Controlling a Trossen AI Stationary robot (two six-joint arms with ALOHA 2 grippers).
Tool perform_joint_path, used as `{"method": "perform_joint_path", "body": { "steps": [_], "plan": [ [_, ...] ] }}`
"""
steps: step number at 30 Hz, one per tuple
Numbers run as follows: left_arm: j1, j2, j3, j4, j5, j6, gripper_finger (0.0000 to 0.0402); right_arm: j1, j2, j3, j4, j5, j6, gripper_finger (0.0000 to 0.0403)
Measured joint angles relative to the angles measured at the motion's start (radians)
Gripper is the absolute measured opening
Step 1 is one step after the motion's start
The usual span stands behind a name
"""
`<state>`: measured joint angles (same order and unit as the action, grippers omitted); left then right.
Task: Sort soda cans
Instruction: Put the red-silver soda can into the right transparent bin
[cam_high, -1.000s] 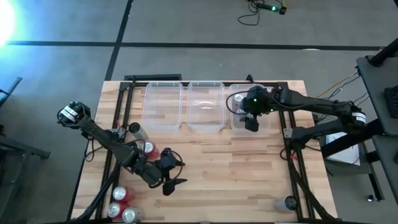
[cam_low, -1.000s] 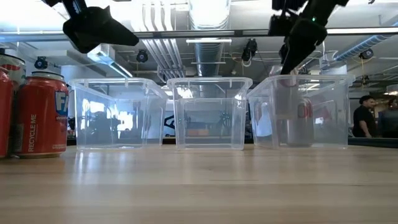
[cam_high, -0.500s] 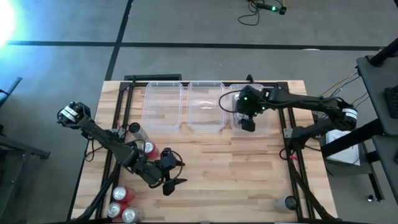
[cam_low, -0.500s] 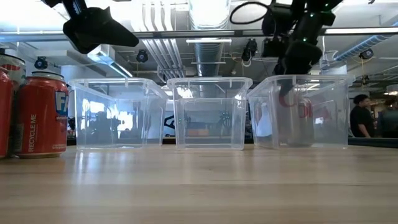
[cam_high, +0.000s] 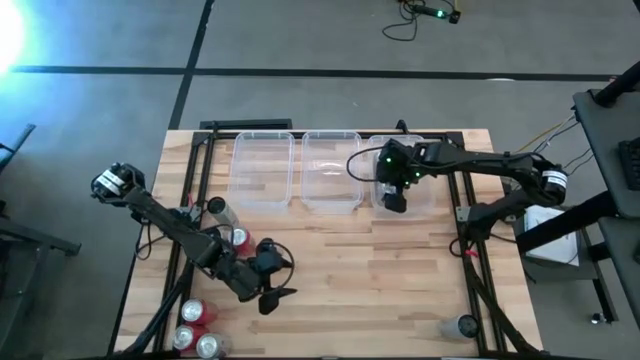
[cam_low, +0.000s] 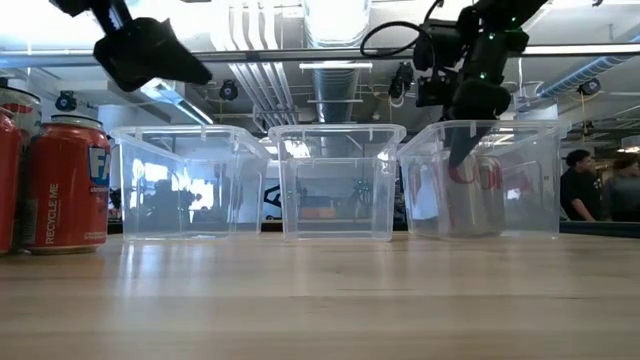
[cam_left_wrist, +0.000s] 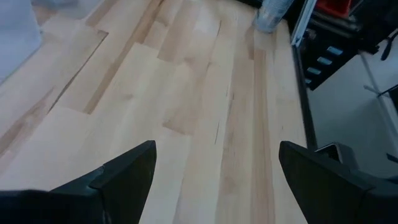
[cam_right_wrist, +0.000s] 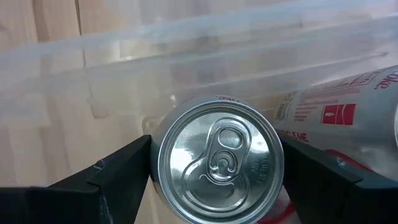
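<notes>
Fig.: high view read L to R, w/ low and wrist views as support.

L edge of the pale wooden slat table (cam_high: 340, 270): three red-and-silver soda cans (cam_high: 196, 328) clustered at the near L corner. Two more cans, one dark-topped silver (cam_high: 222, 211) and one red (cam_high: 239, 238), stand beside the L arm.

L gripper (cam_high: 268, 292) hangs above bare wood near the table's front, fingers (cam_left_wrist: 127, 177) spread wide, nothing between them.

Far side: three clear rectangular plastic bins in a row, L bin (cam_high: 262, 168), middle bin (cam_high: 331, 170), R bin (cam_high: 418, 200).

R gripper (cam_high: 396, 198) reaches down into the R bin. Its fingers (cam_right_wrist: 118, 171) flank an upright silver-topped soda can (cam_right_wrist: 217, 163), standing in the bin; whether they touch it cannot be told. A second silver can w/ red label (cam_right_wrist: 348, 112) lies on its side just beside it.

Near R corner: lone silver can (cam_high: 462, 326). Persons (cam_low: 578, 192) in the room behind.
</notes>
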<state>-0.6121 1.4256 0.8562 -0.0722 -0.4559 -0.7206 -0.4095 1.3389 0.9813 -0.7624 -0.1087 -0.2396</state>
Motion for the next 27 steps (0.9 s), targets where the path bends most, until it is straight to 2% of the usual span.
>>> {"method": "perform_joint_path", "body": {
  "steps": [5, 9, 13, 18, 21, 24, 27],
  "plan": [
    [0.000, -0.036, 0.000, -0.101, 0.021, -0.042, 0.0324, 0.001, -0.016, 0.007, -0.025, 0.006, 0.030, 0.0352],
    [0.000, -0.108, 0.000, -0.208, 0.044, -0.086, 0.0325, 0.006, -0.064, 0.053, -0.056, 0.009, 0.044, 0.0362],
    [0.000, -0.191, 0.000, -0.337, 0.117, -0.121, 0.0325, 0.035, -0.102, 0.122, -0.093, 0.079, 0.065, 0.0363],
    [-0.005, -0.272, 0.000, -0.499, 0.314, -0.287, 0.0325, 0.110, -0.132, 0.196, -0.036, 0.124, 0.136, 0.0363],
    [-0.041, -0.285, 0.000, -0.526, 0.437, -0.408, 0.0325, 0.182, -0.139, 0.217, 0.032, 0.139, 0.189, 0.0363],
    [-0.093, -0.276, 0.003, -0.527, 0.489, -0.475, 0.0325, 0.264, -0.137, 0.222, 0.084, 0.202, 0.210, 0.0364],
    [-0.134, -0.237, 0.066, -0.596, 0.522, -0.500, 0.0325, 0.343, -0.130, 0.222, 0.124, 0.291, 0.231, 0.0364]
  ]
}}
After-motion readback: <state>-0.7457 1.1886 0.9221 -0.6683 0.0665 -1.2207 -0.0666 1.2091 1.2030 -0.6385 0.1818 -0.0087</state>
